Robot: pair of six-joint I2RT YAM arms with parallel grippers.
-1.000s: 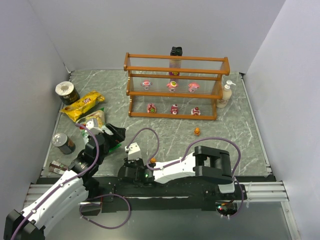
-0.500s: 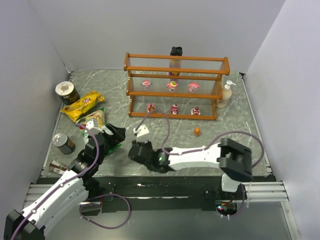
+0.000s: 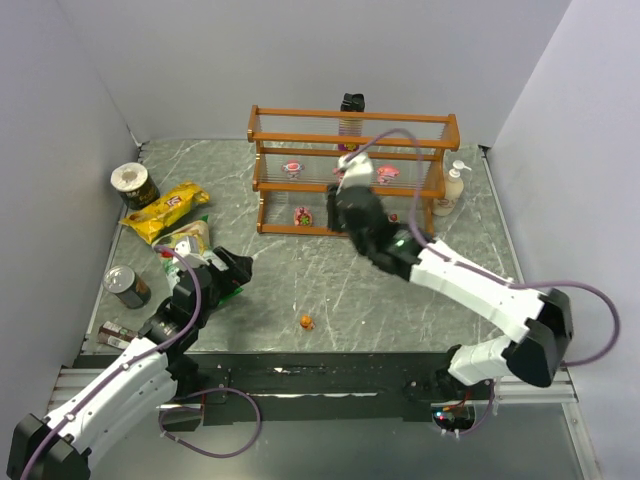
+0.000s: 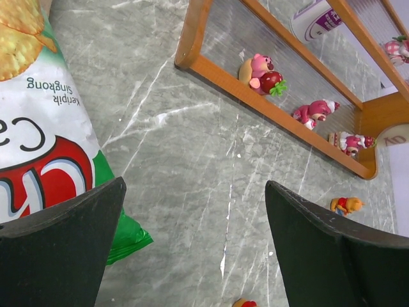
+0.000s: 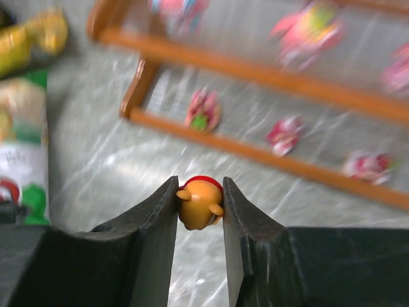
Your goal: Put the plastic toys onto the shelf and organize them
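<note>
Progress stands at 6 of 9. 6 pink figurines (image 4: 259, 67) sit on the shelf (image 3: 350, 114), 3 on the middle tier and 3 on the bottom tier. The right gripper (image 5: 199, 185), raised just in front of the shelf, is clamped on an orange figurine (image 5: 199, 206) pinched between its 2 fingers. 2 more lie on the table (image 3: 300, 280): a loose orange figurine (image 3: 306, 321) near the table's front edge and another orange figurine (image 4: 347, 205) near the shelf's right end. So 3 placements appear to be left, the held one first. The left gripper (image 4: 195, 185) hangs with jaws wide apart and nothing between them, low beside a chip bag (image 4: 45, 147) at the left.

Only the right wrist view shows the grip, though its shelf is blurred. The left wrist view shows the bottom tier sharply, plus the far orange figurine, which the right arm seems to cover in the top view.
</note>
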